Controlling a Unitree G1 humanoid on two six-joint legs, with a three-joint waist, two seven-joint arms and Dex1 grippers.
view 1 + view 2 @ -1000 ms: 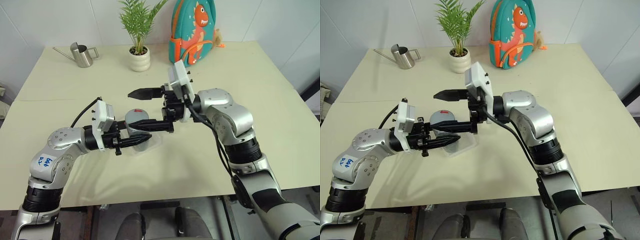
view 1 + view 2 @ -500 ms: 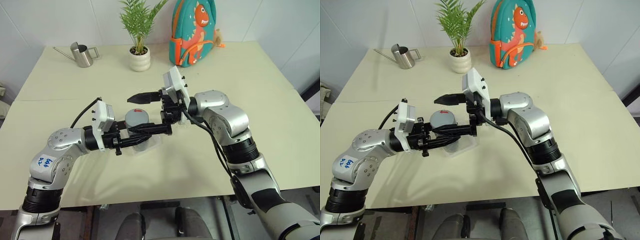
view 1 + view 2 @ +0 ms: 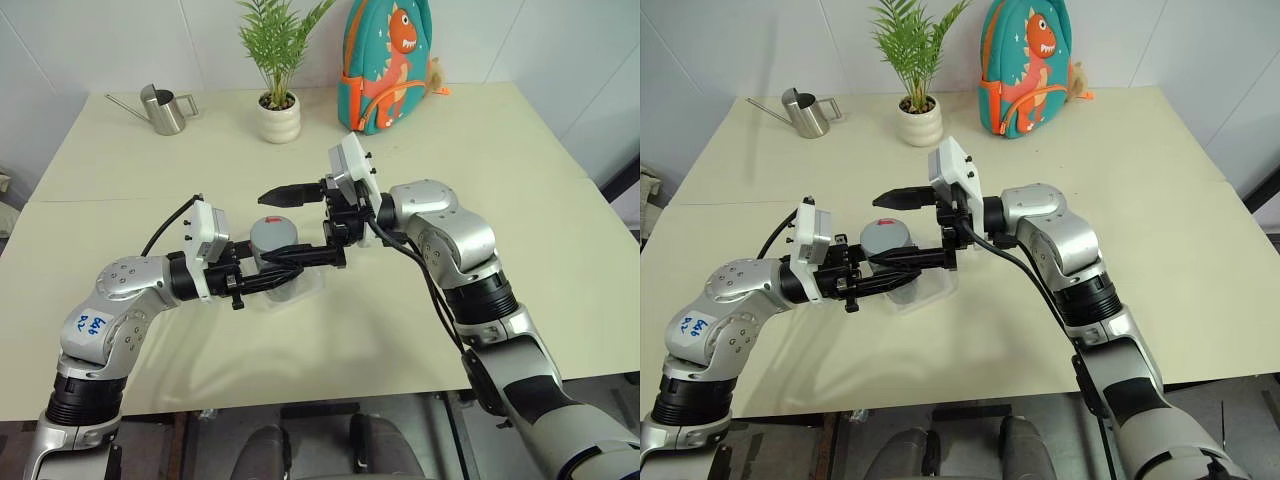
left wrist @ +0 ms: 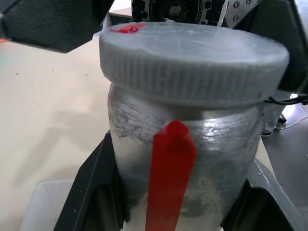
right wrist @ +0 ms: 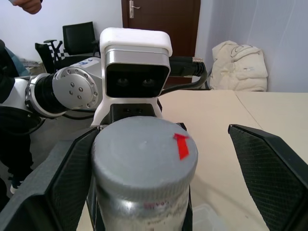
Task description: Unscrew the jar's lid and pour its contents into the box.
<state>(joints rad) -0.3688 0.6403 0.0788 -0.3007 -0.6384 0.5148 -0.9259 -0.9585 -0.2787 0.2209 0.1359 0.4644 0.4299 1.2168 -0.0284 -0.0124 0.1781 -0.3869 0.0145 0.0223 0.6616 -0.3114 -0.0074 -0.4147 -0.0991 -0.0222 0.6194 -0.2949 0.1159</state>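
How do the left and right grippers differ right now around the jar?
The left gripper is shut on the jar, fingers clamping its clear body; the right gripper is open, fingers spread either side of the lid, holding nothing. The left sits lower, at the body; the right sits at lid height. Both point roughly level.

The jar [image 4: 192, 192] is cloudy clear plastic under a matt grey ribbed lid [image 4: 192, 62], the watering can [image 3: 163, 108] polished metal, the bench [image 3: 520, 130] smooth matt cream.
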